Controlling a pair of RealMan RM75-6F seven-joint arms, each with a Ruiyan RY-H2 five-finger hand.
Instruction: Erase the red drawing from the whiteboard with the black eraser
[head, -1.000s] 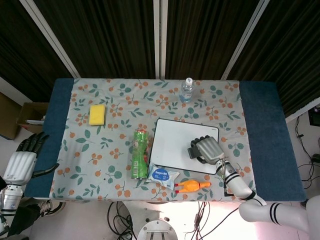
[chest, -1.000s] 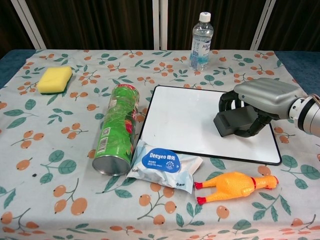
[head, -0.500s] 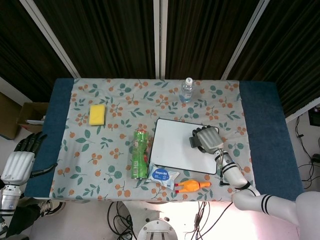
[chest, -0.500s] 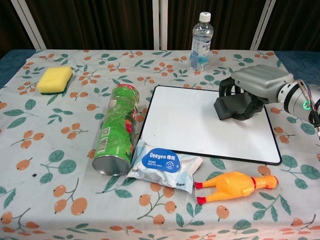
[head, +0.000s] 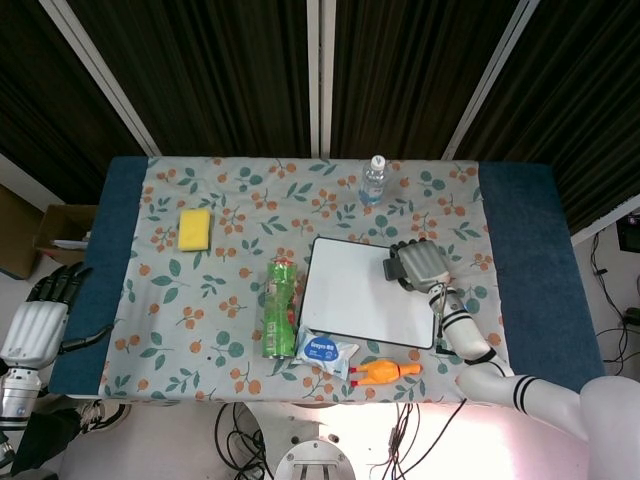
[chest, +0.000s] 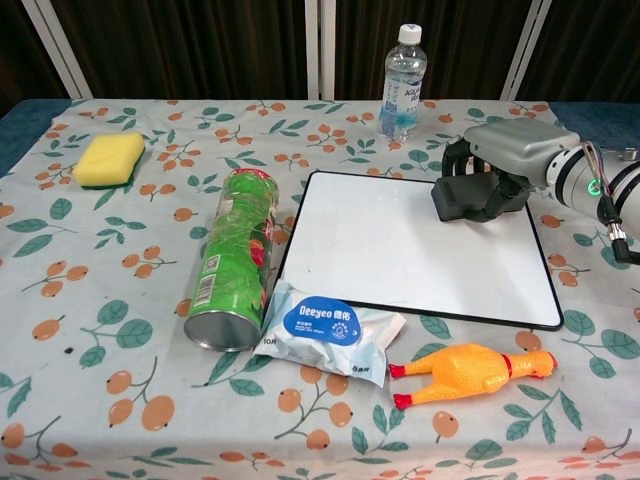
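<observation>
The whiteboard (chest: 400, 250) (head: 355, 295) lies flat right of the table's middle, and its white face shows no red marks. My right hand (chest: 510, 155) (head: 423, 264) grips the black eraser (chest: 462, 198) (head: 391, 269) at the board's far right corner. The eraser sits low over the board's surface; contact cannot be told. My left hand (head: 40, 320) hangs off the table's left edge, fingers apart and holding nothing.
A green chips can (chest: 230, 258) lies left of the board. A wet-wipes pack (chest: 325, 328) and a rubber chicken (chest: 465, 372) lie in front of it. A water bottle (chest: 402, 70) stands behind it. A yellow sponge (chest: 110, 158) sits at the far left.
My right hand has carried the eraser from the board's near right part toward its far right corner. The left hand has barely moved.
</observation>
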